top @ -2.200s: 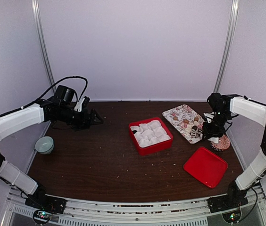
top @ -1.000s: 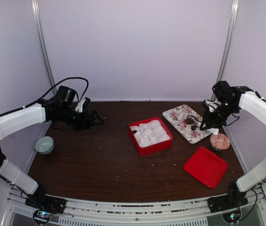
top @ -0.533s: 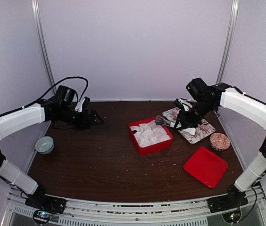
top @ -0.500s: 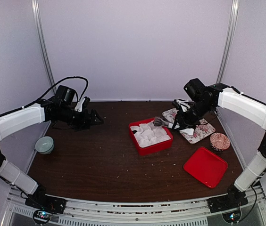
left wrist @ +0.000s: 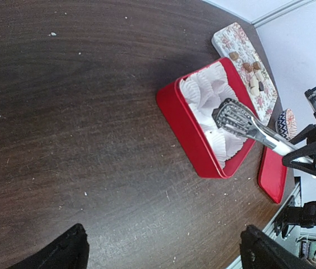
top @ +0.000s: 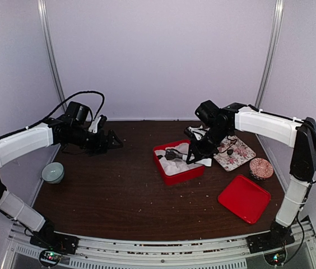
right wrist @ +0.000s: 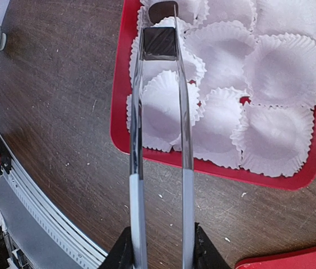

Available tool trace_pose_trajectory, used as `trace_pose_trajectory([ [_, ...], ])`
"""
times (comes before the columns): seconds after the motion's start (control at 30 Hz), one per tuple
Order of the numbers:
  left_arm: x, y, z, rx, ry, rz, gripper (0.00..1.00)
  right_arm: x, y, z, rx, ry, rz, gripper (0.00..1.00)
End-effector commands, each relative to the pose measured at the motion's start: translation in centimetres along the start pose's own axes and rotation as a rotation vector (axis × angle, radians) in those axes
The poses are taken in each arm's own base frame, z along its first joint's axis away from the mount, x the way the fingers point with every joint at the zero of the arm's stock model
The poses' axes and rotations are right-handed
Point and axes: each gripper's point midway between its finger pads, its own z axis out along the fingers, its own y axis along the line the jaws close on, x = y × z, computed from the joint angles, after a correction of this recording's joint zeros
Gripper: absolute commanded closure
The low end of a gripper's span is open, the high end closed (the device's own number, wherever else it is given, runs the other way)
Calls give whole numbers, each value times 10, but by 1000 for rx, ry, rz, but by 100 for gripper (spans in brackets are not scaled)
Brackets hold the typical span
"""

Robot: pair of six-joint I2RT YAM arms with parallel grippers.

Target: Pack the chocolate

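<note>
**Chocolate may be dropped or misplaced above the box**

One dark square chocolate (right wrist: 159,42) is pinched between the tips of the metal tongs (right wrist: 159,145). It is held above the white paper cups (right wrist: 281,61), near one end of the red box (right wrist: 121,126). A second dark piece (right wrist: 163,10) appears to lie in the corner cup just beyond it. More pieces (left wrist: 252,73) are seen on the flowered tray (top: 237,152) beside the box. The tongs are clamped at their handles by the right gripper (right wrist: 161,252), which is closed on them. The left gripper (top: 113,141) is opened wide, holds nothing and is well apart from the box.

Several failures can be expected from here. The chocolate is held only at the tong tips, so it can be squeezed out sideways if the pressure is changed. If it is released too high or off centre, it may strike a fluted rim and land between two cups, or in the corner cup that seems to be filled already. The cups look light and loose, so they can be pushed, tilted or dragged if the tips are lowered too far. The chocolate may also stick to one blade and be lifted out again when the tongs are raised.
</note>
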Motion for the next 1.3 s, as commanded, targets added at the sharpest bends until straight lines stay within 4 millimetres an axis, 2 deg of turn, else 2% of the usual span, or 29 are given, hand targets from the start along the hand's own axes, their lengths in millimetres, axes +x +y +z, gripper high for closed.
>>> trace_pose_trajectory([
  [0.0,-10,-3,-5,6,-32,22,3,-20,18,0,-33,-48,-28,72],
  [0.2,-11,-2,-3,2,-27,23,3,-22,17,7,-22,-33,-20,68],
  [0.43,-11,-1,0,0,-21,23,3,-15,11,14,7,6,-41,66],
  [0.7,-13,-2,1,2,-20,25,3,-15,12,11,10,5,-47,65],
  [0.8,-13,-2,1,1,-22,26,3,-21,15,-3,10,-34,-51,65],
  [1.0,-13,-3,-1,1,-24,29,3,-33,14,-46,9,-126,-27,64],
  [1.1,-14,-3,-1,2,-27,31,3,-32,0,-69,37,-165,10,62],
  [1.27,-16,-5,-2,7,-34,35,3,-12,-53,-102,128,-214,111,62],
])
